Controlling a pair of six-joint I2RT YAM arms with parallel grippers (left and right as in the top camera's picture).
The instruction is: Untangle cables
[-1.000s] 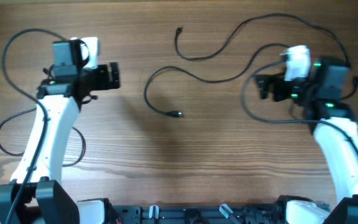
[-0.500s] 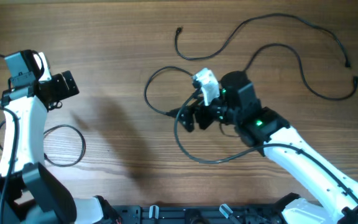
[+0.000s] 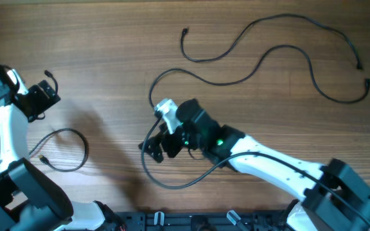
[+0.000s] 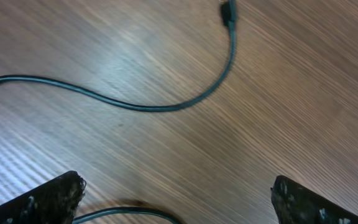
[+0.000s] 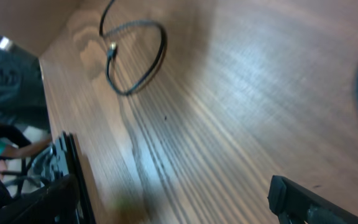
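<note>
Black cables [image 3: 223, 83] sprawl from twelve to two o'clock. Right pincer [image 3: 151, 149] gapes empty mid-bench, probably poised for the nearest strand. Left pincer [image 3: 47, 95] waits open at nine.

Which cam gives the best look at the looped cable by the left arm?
Overhead: the looped cable lies sharp, its loop and plug end both visible. Right wrist shows it small near the top edge. Left wrist shows a cable stretch with a plug; cannot tell whether it is the same one.
</note>
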